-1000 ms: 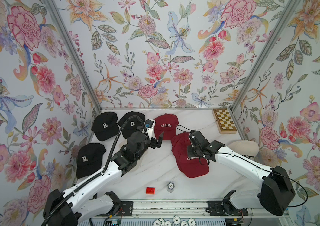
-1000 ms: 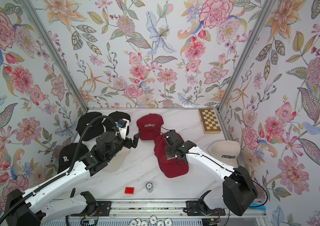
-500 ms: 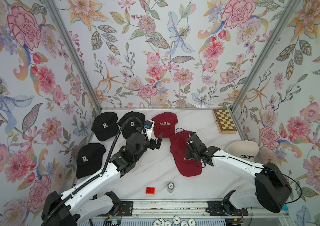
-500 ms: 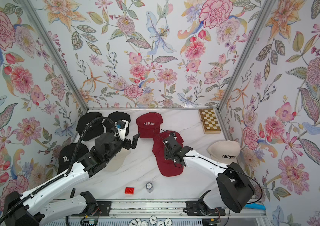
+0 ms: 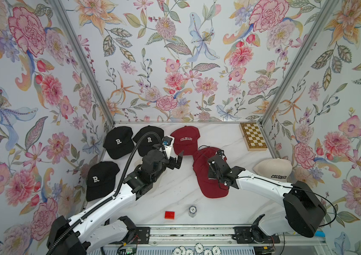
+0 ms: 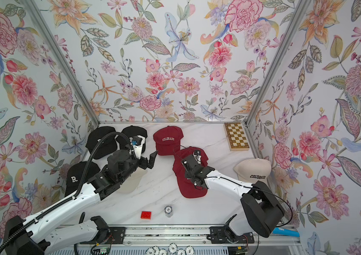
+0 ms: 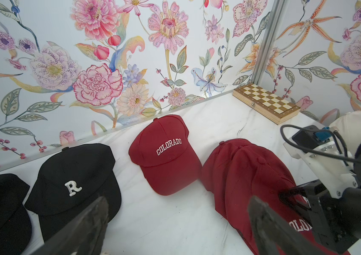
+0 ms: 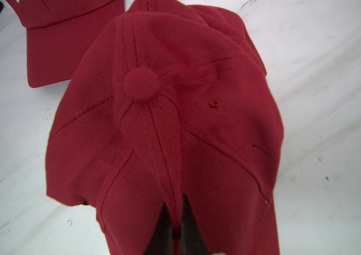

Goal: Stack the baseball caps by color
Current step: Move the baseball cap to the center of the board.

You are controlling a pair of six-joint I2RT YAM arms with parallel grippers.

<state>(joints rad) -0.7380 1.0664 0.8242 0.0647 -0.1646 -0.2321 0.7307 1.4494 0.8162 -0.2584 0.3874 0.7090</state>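
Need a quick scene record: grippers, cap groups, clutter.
left gripper: open, empty
right gripper: shut on top cap of dark red pile
black R caps: three, unstacked, left side
lone dark red COLORADO cap: behind the pile
cream COLORADO cap: right edge
second cream cap: under left arm
clutter: chessboard, red brick, poker chip stack

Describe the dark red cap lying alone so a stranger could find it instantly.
Follow the far edge of the marble table along the floral back wall. Right of two black "R" caps lies a dark red cap, white COLORADO fully readable. Unlike the red pile pinched by the right gripper, it lies single and untouched.
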